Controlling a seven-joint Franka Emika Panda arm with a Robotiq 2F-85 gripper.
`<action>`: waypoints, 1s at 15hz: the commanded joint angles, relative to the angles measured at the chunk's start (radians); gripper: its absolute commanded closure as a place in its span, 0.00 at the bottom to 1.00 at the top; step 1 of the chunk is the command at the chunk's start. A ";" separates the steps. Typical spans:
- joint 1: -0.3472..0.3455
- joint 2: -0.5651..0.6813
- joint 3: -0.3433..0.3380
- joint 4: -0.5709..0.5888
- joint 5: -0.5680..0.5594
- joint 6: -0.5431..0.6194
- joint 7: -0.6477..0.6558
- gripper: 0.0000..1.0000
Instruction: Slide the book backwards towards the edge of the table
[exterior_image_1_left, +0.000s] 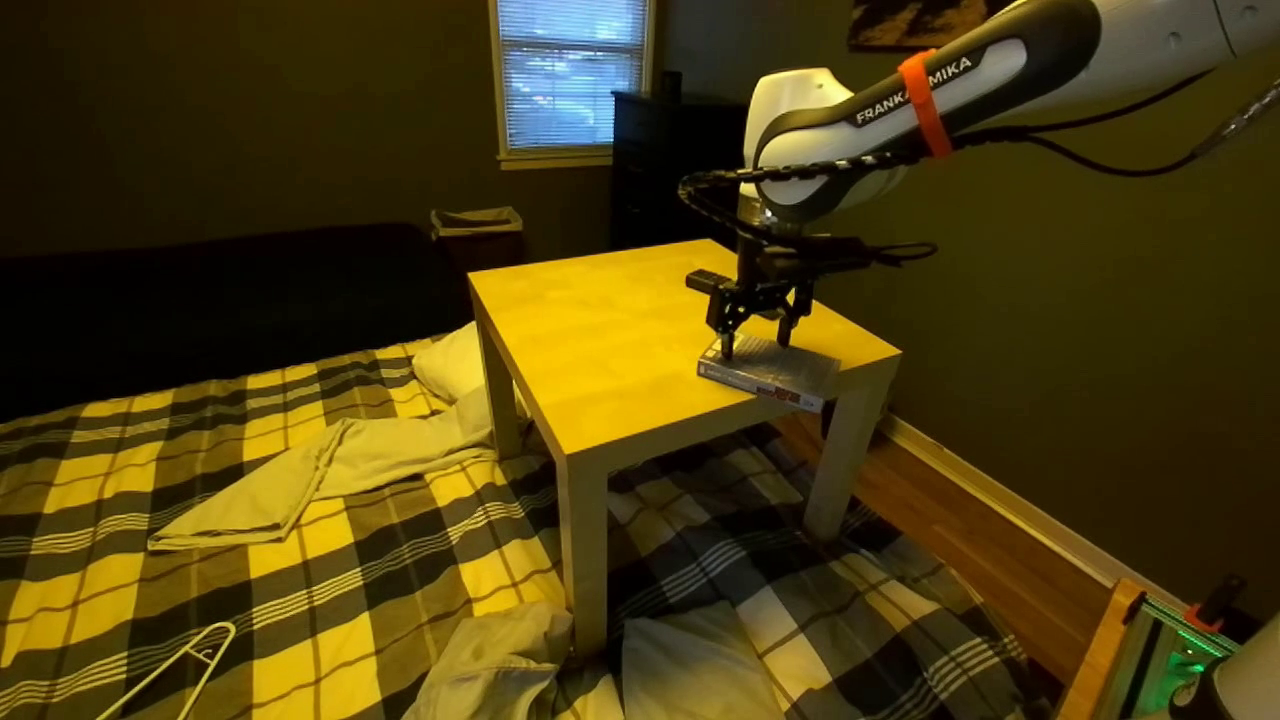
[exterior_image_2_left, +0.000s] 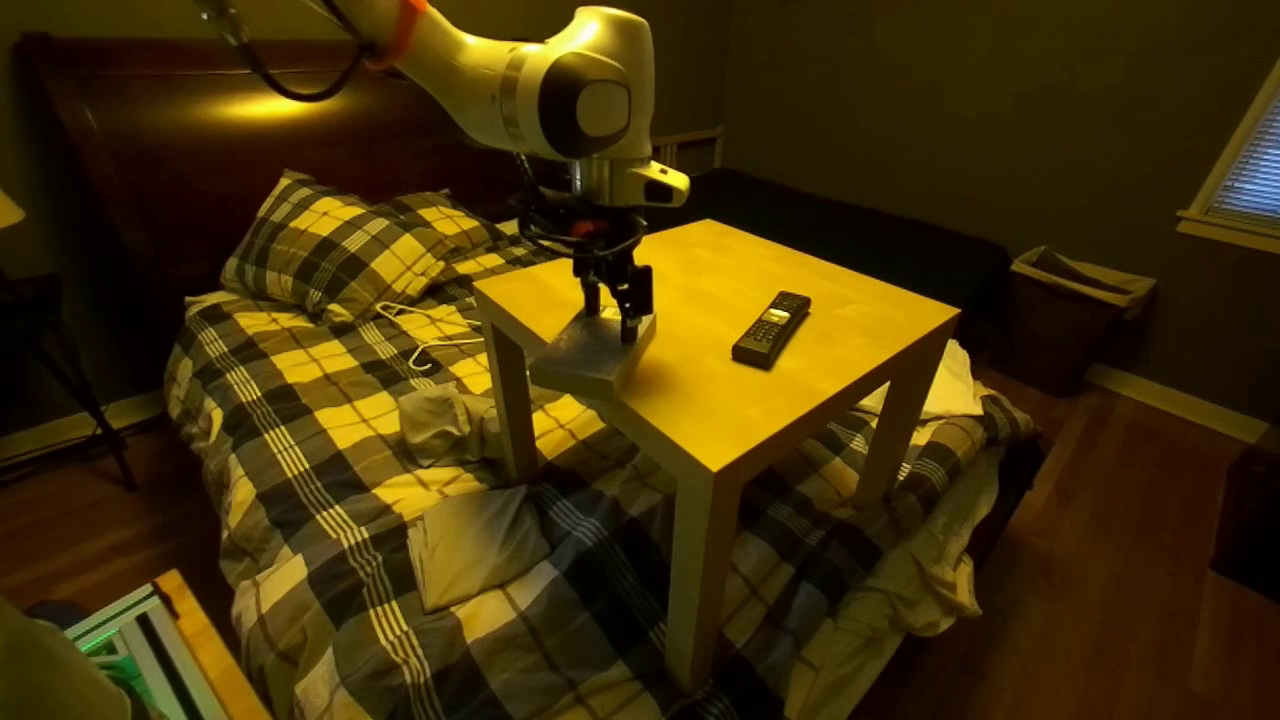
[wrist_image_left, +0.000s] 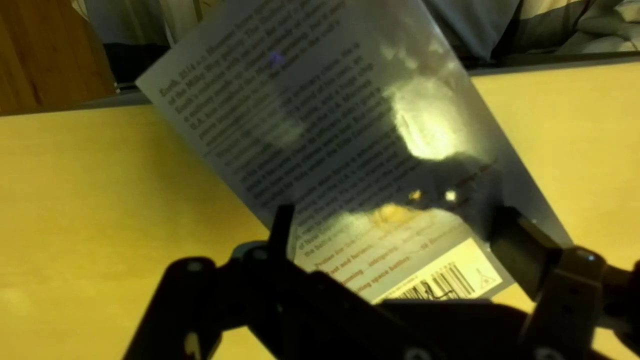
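My hand (exterior_image_1_left: 756, 347) is right over the book (wrist_image_left: 325, 125), fingers (wrist_image_left: 282, 227) spread well apart, tips nr the end w/ the barcode (wrist_image_left: 457, 275); can't tell if they're actually pressing on it. Book's flat, back cover up (tons of small print, some glare), lying askew on the counter (exterior_image_1_left: 600, 340), opp. end jutting out past the edge. In an ext. view the dark remote (exterior_image_2_left: 772, 332), buttons up, is on the counter too, well apart from the book. Counter's legs (exterior_image_1_left: 588, 560) stand on the plaid bedspread (exterior_image_1_left: 320, 620)
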 joint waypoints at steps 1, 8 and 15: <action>-0.001 -0.063 0.016 -0.031 0.011 -0.007 0.021 0.00; 0.019 -0.194 0.066 -0.087 -0.059 -0.013 -0.042 0.00; -0.005 -0.361 0.073 -0.164 -0.026 -0.055 -0.128 0.00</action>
